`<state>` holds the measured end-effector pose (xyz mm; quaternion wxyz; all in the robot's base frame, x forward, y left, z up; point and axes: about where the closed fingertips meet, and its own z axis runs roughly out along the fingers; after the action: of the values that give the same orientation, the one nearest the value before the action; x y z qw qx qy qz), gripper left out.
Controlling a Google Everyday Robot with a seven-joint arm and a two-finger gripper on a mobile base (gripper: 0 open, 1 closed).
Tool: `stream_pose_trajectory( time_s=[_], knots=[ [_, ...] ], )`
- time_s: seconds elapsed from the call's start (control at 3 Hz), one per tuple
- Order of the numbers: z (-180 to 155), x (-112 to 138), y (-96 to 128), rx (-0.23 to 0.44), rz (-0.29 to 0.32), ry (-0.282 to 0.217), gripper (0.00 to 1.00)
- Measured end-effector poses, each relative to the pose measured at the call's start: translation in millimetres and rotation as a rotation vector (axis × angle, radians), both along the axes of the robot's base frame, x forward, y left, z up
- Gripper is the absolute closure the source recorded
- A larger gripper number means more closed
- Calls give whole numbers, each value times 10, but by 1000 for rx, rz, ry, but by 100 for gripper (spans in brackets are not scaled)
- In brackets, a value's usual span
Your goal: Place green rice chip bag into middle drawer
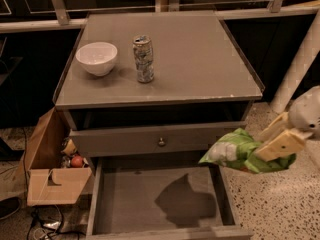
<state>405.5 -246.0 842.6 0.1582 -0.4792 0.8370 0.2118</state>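
I have the green chip bag pinched tight in my gripper, up in the air by the right side of the open drawer, so next I should move left and let go.

At the right edge of the view the end effector is seen: two flat, cream-tan fingers, squared at the tips, are carried by a rounded, pale grey-white wrist housing
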Motion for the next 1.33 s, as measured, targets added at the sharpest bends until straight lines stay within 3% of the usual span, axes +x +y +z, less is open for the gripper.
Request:
stream_pose_trajectory(
  time_s=[0.67,1.0,1.33],
  knots=[
    [-423,-189,505,94,79,73,100],
    [-431,-198,512,94,80,76,100],
    [-680,-196,614,124,91,118,100]
  ],
)
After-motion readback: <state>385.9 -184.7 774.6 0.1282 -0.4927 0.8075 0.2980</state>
